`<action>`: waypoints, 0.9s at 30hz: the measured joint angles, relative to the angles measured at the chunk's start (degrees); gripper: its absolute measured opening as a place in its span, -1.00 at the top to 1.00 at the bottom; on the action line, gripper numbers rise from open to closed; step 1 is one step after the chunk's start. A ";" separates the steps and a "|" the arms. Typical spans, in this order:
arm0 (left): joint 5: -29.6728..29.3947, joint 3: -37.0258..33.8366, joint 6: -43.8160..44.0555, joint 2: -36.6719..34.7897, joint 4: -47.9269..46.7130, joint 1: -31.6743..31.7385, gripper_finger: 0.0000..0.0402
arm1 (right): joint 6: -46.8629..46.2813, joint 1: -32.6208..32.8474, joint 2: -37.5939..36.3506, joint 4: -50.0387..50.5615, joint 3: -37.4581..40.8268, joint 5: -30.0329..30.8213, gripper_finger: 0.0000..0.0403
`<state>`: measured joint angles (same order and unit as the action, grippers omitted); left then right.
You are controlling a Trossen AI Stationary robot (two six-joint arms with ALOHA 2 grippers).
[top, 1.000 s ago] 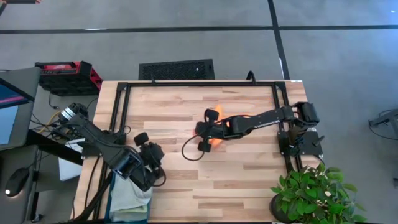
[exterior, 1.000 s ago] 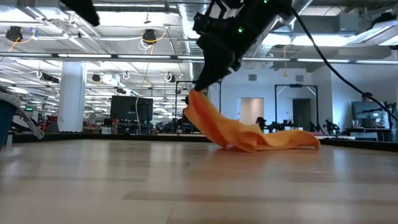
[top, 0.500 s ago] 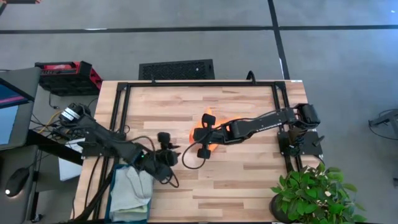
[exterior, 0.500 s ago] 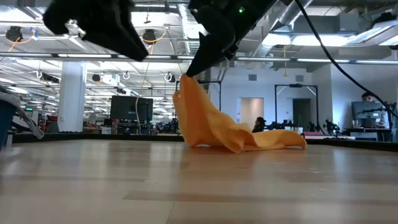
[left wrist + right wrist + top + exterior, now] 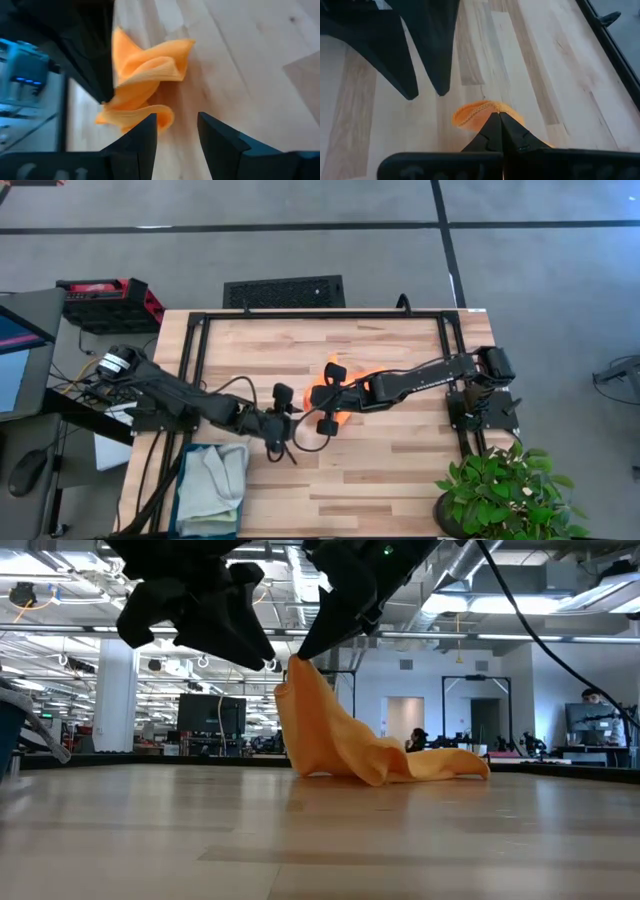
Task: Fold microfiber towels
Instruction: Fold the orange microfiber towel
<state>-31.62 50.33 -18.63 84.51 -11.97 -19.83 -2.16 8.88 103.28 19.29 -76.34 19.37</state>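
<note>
2 arms meet near the middle of the wooden table (image 5: 400,460). Right gripper (image 5: 297,657) pinches 1 corner of the orange microfiber towel (image 5: 345,740), fingers closed on the cloth; the right wrist view shows its 2 dark fingers (image 5: 496,131) pressed together with an orange edge bulging just beyond the tips. The pinched corner is lifted clear of the table, and the cloth drapes down from it in a steep fold. The far end of the towel trails flat along the tabletop, away from the raised corner.

Left gripper (image 5: 283,402) hovers above the table just beside the raised corner, fingers spread apart, nothing held. In the left wrist view its 2 fingers (image 5: 145,135) frame a gap with the lower folds of the towel just ahead of the tips; not touching as far as can be told.

1 light green towel (image 5: 215,480) lies bunched in the teal bin (image 5: 186,508) at the table's left front corner, well apart from the grippers. A potted plant (image 5: 500,490) stands at the right front corner.
</note>
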 joint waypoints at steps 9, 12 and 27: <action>4.42 0.00 -2.26 0.00 0.01 3.57 0.33 | -0.45 0.00 -0.01 -0.02 0.00 0.00 0.98; 5.65 0.04 -2.59 1.68 1.40 4.06 0.33 | -0.46 0.00 -0.02 -0.07 0.00 -0.02 0.98; -4.62 2.51 -8.91 10.00 3.11 3.49 0.33 | -0.86 0.00 -0.03 0.28 0.00 -0.02 0.98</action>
<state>-36.24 52.84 -27.54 94.51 -8.86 -16.34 -3.02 8.88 103.26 19.57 -76.34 19.35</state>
